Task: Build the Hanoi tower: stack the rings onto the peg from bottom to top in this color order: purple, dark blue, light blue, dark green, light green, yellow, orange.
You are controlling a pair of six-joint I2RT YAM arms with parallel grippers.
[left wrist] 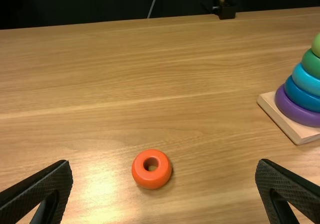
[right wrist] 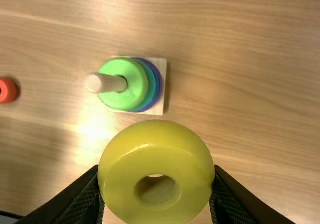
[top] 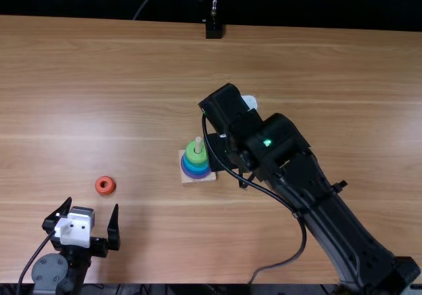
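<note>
The left arm (top: 50, 272) sits low at the near edge; the left gripper (top: 92, 204) points forward, its fingers (left wrist: 37, 191) spread wide. The right arm (top: 330, 222) extends diagonally forward and inward from its base, its wrist (top: 227, 107) bent over and the right gripper (top: 227, 156) directed downward, fingers (right wrist: 82, 201) clamped around a load.

Smooth wood grain is shown by the table (top: 99, 77), softly glossy where light is caught. In the top view, from the pale, matt wooden base (top: 208, 178), the smooth, glossy orange ring (top: 99, 188) is seen between eight and nine o'clock. The same polish is shown by the yellow ring (right wrist: 155, 156), while a matt wooden look is borne by the peg (right wrist: 112, 83). Rough ridging is seen on the left gripper (top: 92, 203) and right gripper (top: 224, 156).
</note>
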